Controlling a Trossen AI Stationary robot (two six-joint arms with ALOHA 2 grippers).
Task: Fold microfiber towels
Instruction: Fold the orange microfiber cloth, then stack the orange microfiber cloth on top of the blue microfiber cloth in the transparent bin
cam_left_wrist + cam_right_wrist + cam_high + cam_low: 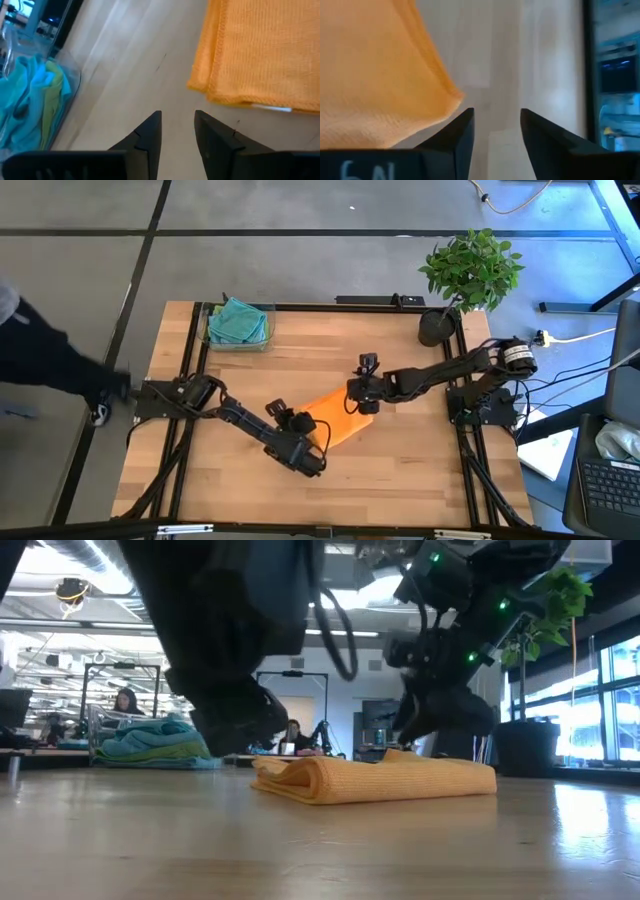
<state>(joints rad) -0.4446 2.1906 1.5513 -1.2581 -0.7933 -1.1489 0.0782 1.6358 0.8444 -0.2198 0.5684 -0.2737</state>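
Orange towel (335, 420) lies folded mid-table, between my two grippers. Left gripper (177, 131) fingers apart, nothing in them, towel edge just ahead & to one side. Right gripper (496, 127) also apart, empty, towel corner just beside one finger. Other towels (238, 322) sit in a clear bin (268, 340), well away from both.

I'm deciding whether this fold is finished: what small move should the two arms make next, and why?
Probably lift both arms clear. The folded orange microfiber towel lies flat on the wooden table, and both the left gripper and right gripper are open with nothing between their fingers, each just off a towel edge. The folded piece could then go to the clear bin of towels.
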